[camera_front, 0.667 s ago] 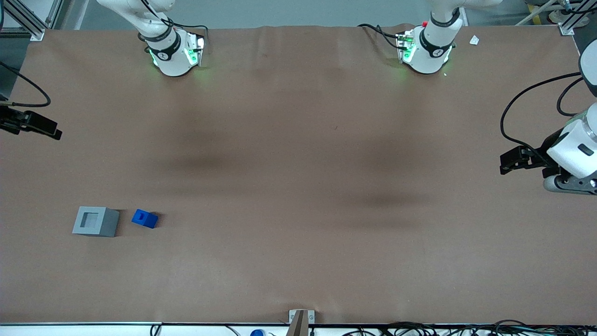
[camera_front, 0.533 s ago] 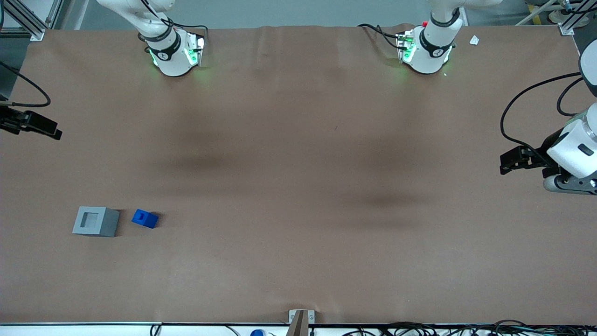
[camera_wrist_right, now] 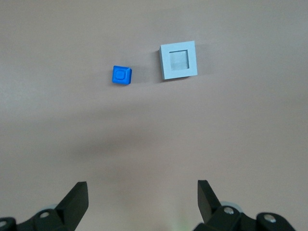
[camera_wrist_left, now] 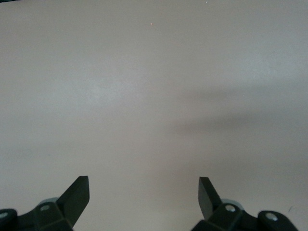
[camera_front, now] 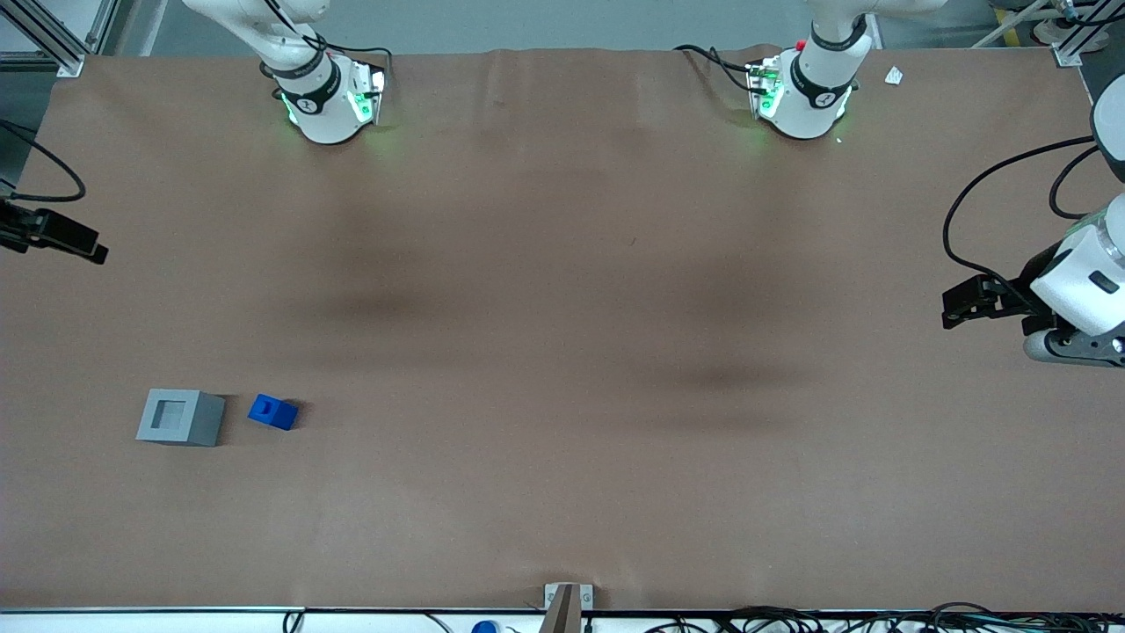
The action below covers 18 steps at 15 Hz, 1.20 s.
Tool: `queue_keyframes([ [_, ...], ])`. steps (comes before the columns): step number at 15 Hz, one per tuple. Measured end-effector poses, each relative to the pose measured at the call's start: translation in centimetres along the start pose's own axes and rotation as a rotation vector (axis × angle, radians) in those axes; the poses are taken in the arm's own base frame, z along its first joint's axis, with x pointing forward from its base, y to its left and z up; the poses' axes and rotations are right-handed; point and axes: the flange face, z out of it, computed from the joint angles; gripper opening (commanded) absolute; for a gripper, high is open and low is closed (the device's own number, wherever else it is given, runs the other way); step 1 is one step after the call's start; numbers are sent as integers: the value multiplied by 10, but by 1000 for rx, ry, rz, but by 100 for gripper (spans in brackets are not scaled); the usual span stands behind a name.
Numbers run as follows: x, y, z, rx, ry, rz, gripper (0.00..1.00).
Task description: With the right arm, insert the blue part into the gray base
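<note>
Front view: at the left edge of the frame, a little above mid-height, the right arm's black gripper [camera_front: 75, 242] projects over the brown table cover [camera_front: 562, 352], well apart from both task objects and farther from the camera than they are. In the lower left of the frame the gray base [camera_front: 180, 417] rests flat on the cover with its square recess facing up and unfilled. Just beside it, with a narrow strip of cover showing between the two, sits the blue part [camera_front: 272, 411], notch upward and turned slightly askew to the base. Neither object is touched by the arm. Right wrist view: the gripper [camera_wrist_right: 142, 199] shows two black fingers [camera_wrist_right: 76, 199] spread wide apart, with bare cover between them and nothing held; the blue part [camera_wrist_right: 121, 75] and the gray base [camera_wrist_right: 178, 60] lie side by side some way ahead of the fingertips, separate from one another.
</note>
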Motion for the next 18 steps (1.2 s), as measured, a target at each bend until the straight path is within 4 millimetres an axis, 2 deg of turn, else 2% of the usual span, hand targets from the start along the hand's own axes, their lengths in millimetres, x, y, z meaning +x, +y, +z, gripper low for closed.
queue_keyframes([
  [3, 8, 9, 13, 1, -21, -24, 100],
  [5, 20, -2, 35, -11, -54, -68, 100],
  [8, 53, -31, 84, -23, -46, -112, 100],
  [11, 87, -42, 138, 8, -20, -116, 100],
  [14, 118, -34, 196, 99, -1, -40, 100],
  [16, 132, -28, 238, 111, -12, -4, 100],
  [18, 140, -34, 277, 114, -16, 42, 100],
])
